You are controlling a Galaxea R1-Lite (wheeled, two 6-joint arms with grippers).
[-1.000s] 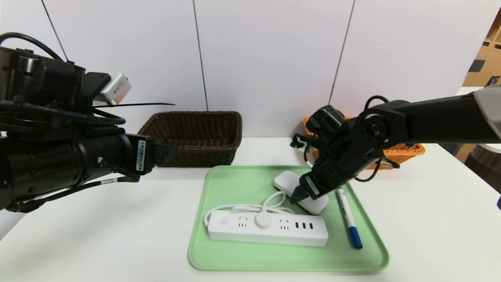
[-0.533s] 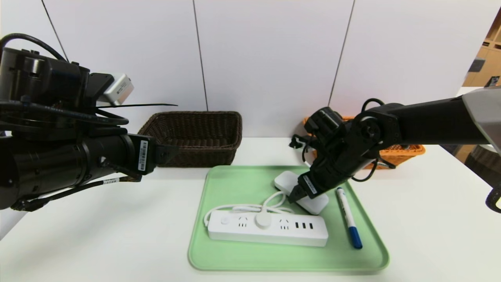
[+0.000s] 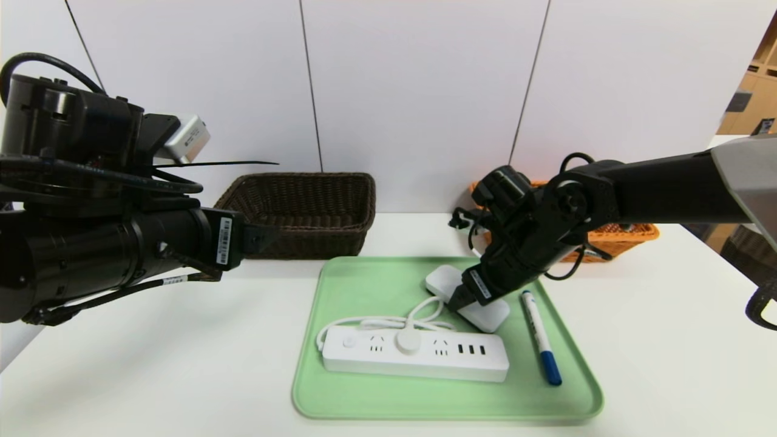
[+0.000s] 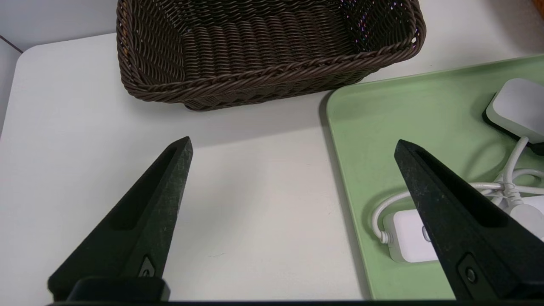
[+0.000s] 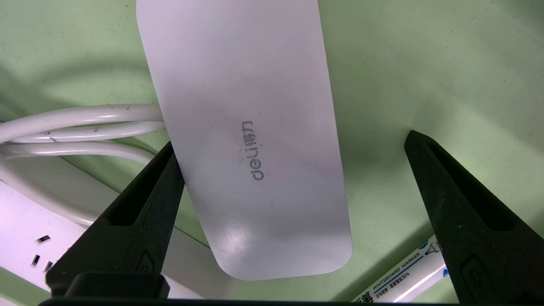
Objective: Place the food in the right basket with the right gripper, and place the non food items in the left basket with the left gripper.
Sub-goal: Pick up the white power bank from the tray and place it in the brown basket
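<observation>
Your right gripper [image 5: 293,140] is low over the green tray [image 3: 364,400], jaws spread wide and straddling the flat white device [image 5: 246,127]; one finger [image 5: 140,212] sits right against the device's edge, the other stands clear of it. Compared with a second ago almost nothing has shifted: the arm has only settled a touch, and the power strip [image 3: 416,355] and the marker [image 3: 542,340] lie where they were. That matters, because this device is not food, so closing here would be the wrong arm on the wrong item. No red carton shows on the tray, and the orange basket [image 3: 631,233] is mostly hidden behind your right arm, so you cannot tell what it holds. Your left gripper [image 4: 293,144] hangs open above the desk [image 3: 152,364], just before the dark brown basket [image 4: 267,85], which looks empty.
</observation>
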